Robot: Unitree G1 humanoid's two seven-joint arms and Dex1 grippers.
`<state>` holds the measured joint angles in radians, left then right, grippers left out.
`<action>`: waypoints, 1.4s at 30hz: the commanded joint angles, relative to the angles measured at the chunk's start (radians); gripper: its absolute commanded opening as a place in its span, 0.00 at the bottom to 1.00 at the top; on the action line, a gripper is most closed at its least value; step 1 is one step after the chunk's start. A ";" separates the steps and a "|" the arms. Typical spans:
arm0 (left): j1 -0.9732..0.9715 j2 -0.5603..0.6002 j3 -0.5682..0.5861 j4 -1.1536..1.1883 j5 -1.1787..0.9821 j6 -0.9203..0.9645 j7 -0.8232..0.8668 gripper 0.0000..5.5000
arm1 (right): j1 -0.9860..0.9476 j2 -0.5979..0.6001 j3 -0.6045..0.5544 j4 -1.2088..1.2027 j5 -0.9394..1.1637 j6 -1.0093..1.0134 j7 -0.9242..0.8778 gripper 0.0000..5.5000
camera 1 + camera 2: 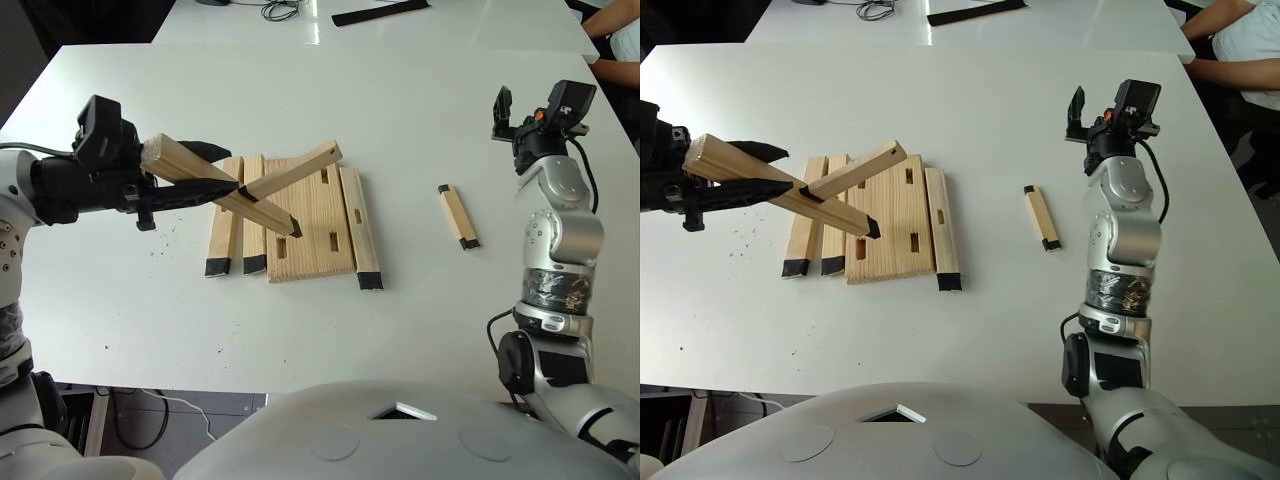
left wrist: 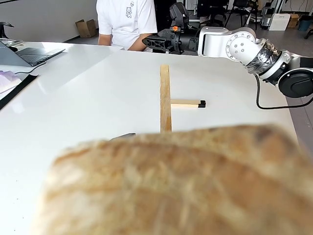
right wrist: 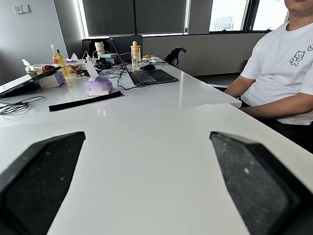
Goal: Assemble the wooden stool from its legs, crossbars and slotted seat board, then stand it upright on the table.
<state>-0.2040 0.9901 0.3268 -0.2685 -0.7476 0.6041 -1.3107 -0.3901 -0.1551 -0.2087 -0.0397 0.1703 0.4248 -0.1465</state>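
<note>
Aloft between left fingers [image 1: 190, 192], wooden leg [image 1: 172, 160].

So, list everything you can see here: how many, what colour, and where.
slotted pale wooden seat board: one, flat on the white table, centre.
pale wooden legs with black tips: three lying flat, two on the board's left, one on its right.
held pale wooden leg: one, raised over the board in the left gripper.
pale wooden bar: one, angled across the held leg.
short pale wooden piece with black ends: one, alone, right of the board.
black strip: one, far table.
left gripper: shut on the held leg.
right gripper: open, empty, raised at the table's right.
</note>
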 commanded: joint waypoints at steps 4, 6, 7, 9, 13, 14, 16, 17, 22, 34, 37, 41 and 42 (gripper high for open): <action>-0.150 0.030 -0.090 0.102 0.053 -0.063 -0.066 0.37 | -0.039 0.149 0.086 0.049 -0.146 -0.144 -0.177 0.86; -0.184 0.041 -0.110 0.143 0.071 -0.079 -0.089 0.37 | -0.040 0.179 0.115 0.063 -0.170 -0.167 -0.193 0.86; -0.201 0.044 -0.121 0.160 0.079 -0.085 -0.099 0.37 | -0.035 0.193 0.131 0.062 -0.184 -0.174 -0.198 0.86; -0.255 0.045 -0.155 0.218 0.111 -0.113 -0.123 0.37 | -0.029 0.205 0.161 0.051 -0.211 -0.185 -0.198 0.86; -0.348 0.023 -0.194 0.321 0.161 -0.167 -0.142 0.37 | -0.037 0.235 0.153 0.070 -0.211 -0.195 -0.207 0.86; -0.345 0.019 -0.193 0.324 0.162 -0.171 -0.143 0.37 | -0.037 0.243 0.165 0.074 -0.213 -0.195 -0.198 0.86; -0.305 0.028 -0.183 0.293 0.150 -0.162 -0.156 0.37 | -0.031 0.255 0.201 0.068 -0.225 -0.193 -0.176 0.86; -0.288 0.035 -0.180 0.279 0.144 -0.153 -0.164 0.37 | -0.025 0.259 0.213 0.061 -0.230 -0.191 -0.170 0.86; -0.322 0.055 -0.239 0.316 0.166 -0.141 -0.249 0.37 | -0.002 0.289 0.186 0.015 -0.240 -0.185 -0.221 0.86; -0.373 0.109 -0.360 0.350 0.124 -0.140 -0.303 0.37 | 0.026 0.325 0.169 -0.016 -0.244 -0.179 -0.269 0.86; -0.371 0.128 -0.371 0.348 0.105 -0.137 -0.303 0.37 | 0.032 0.333 0.168 -0.020 -0.238 -0.176 -0.272 0.86; -0.364 0.150 -0.389 0.341 0.077 -0.131 -0.303 0.37 | 0.038 0.339 0.167 -0.030 -0.231 -0.171 -0.278 0.86; -0.357 0.148 -0.387 0.338 0.077 -0.130 -0.303 0.37 | 0.037 0.340 0.167 -0.028 -0.229 -0.170 -0.278 0.86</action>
<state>-0.5648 1.1179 -0.0547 0.0805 -0.6537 0.4694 -1.6095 -0.3822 0.1419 -0.0430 -0.0567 -0.0653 0.2384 -0.4184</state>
